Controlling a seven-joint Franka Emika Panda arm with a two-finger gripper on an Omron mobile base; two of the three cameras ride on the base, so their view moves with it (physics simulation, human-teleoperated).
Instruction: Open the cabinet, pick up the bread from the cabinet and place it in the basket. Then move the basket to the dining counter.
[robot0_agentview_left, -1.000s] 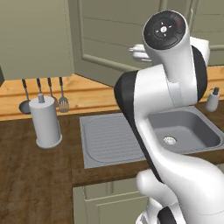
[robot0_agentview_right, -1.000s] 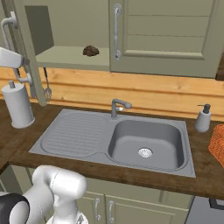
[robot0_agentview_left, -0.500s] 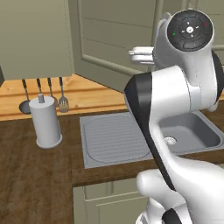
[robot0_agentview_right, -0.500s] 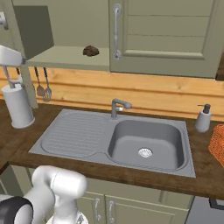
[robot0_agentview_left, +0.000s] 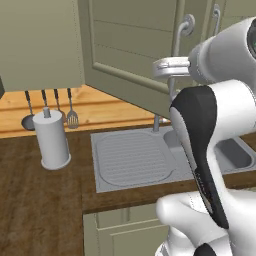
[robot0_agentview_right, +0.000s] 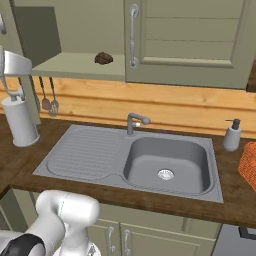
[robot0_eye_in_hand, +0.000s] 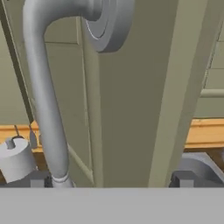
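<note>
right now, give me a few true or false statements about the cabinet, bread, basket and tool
1. The cabinet door is swung open. True.
2. The bread lies in the sink. False: it sits on the cabinet shelf.
3. The tool is open, with the door handle close in front of it. True.
4. The basket already holds the bread. False: it sits at the counter's right end, apart from the bread.
5. The faucet stands behind the sink. True.

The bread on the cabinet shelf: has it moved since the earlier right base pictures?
No. The bread lies at the same spot on the open shelf, just left of the closed door's handle, as before.
</note>
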